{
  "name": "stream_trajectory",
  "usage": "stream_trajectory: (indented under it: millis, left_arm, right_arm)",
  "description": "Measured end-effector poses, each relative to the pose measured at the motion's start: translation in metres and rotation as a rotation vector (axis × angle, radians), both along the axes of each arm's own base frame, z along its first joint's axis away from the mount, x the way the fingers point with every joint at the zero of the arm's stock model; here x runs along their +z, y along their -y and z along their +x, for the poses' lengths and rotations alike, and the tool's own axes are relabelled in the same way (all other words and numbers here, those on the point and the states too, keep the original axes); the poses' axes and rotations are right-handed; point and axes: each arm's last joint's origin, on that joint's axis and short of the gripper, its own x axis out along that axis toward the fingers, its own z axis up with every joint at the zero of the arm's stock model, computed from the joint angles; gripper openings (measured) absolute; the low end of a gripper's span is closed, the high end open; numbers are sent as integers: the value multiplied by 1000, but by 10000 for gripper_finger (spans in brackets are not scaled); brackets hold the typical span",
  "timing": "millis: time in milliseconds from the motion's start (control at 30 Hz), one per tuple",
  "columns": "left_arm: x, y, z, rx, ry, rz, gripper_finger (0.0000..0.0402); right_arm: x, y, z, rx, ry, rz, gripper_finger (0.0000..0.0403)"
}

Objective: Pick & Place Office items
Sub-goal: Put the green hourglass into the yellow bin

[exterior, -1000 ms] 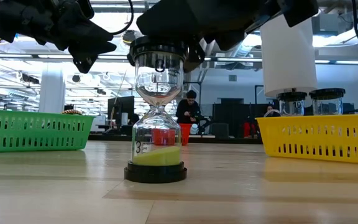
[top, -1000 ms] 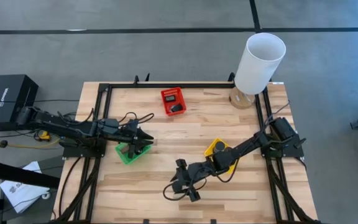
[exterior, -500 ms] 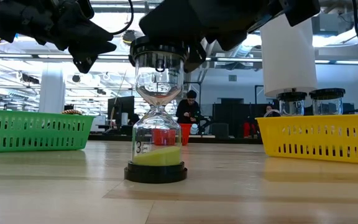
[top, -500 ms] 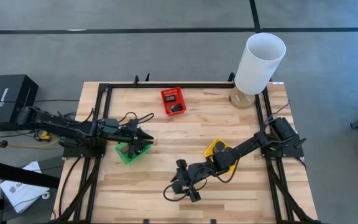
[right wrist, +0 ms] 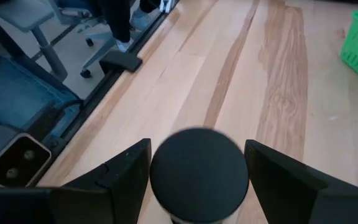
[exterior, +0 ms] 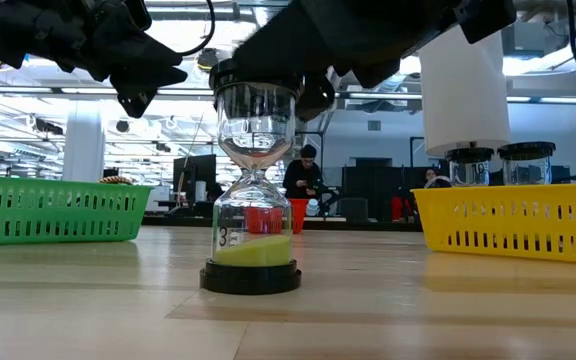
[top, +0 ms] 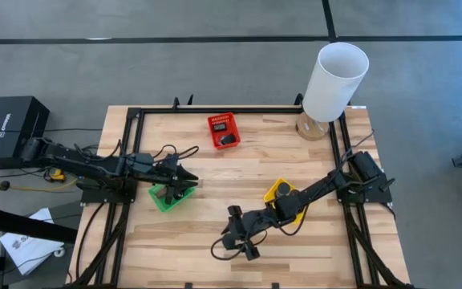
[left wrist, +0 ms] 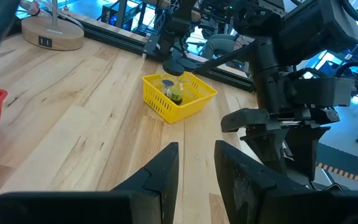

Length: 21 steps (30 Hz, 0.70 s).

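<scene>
- Hourglass (exterior: 253, 190) upright on the table (exterior: 418, 310), front centre, yellow-green sand in the lower bulb, black cap (right wrist: 199, 166) on top.
- Right gripper (top: 233, 234) around that cap, fingers (right wrist: 126, 173) spread on either side, small gaps showing, not clamped.
- Left gripper (top: 184, 181) above the green basket (top: 169, 197), fingers (left wrist: 160, 177) slightly apart, holding nothing.
- Yellow basket (top: 283, 197) just behind the right arm, holding more hourglasses (left wrist: 174, 93).
- Red basket (top: 223, 130) at the back.
</scene>
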Motion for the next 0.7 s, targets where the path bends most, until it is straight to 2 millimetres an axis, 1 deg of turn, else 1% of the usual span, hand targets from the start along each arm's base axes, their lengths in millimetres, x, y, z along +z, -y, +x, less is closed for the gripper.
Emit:
stream_trajectory:
  millis: [167, 267, 500, 600, 700]
  left_arm:
    - [0, 0, 0, 0, 0, 0, 99]
    - [0, 0, 0, 0, 0, 0, 99]
    - [0, 0, 0, 0, 0, 0, 99]
    - [0, 0, 0, 0, 0, 0, 99]
    - [0, 0, 0, 0, 0, 0, 99]
  right_arm:
    - [-2, 2, 0, -20, -12, -23, 249]
    - [-2, 2, 0, 1, 3, -53, 249]
    - [-1, 4, 1, -3, 12, -57, 248]
    - [-1, 7, 2, -10, 11, -57, 238]
    - [-1, 10, 3, -16, 11, -57, 219]
